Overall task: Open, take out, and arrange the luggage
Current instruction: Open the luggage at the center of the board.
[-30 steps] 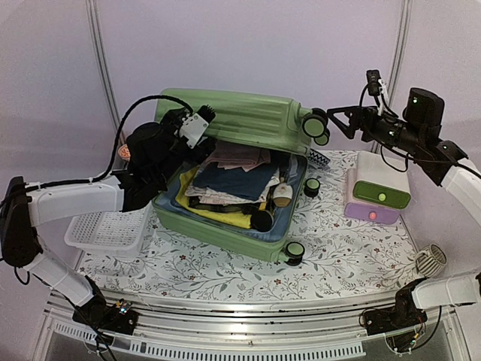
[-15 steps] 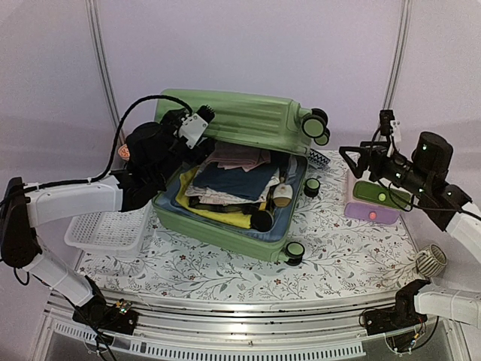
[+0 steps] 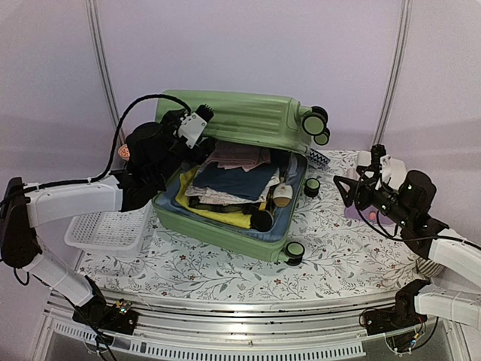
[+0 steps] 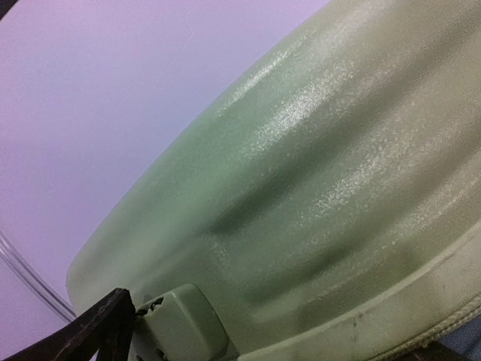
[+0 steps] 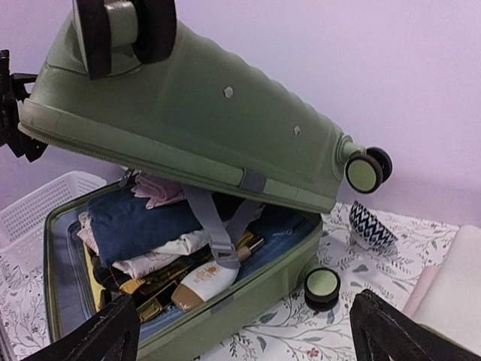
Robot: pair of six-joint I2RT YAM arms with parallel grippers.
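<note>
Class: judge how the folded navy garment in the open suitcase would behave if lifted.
Probably floppy: the navy garment is soft folded cloth, so it would likely unfold and drape. It may drag the pale clothes beneath it along.

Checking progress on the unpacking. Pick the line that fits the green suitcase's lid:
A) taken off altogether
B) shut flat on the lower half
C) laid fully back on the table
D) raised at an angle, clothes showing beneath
D: the luggage has its lid tilted up over the lower half, and folded clothes show in the gap beneath it.
</note>
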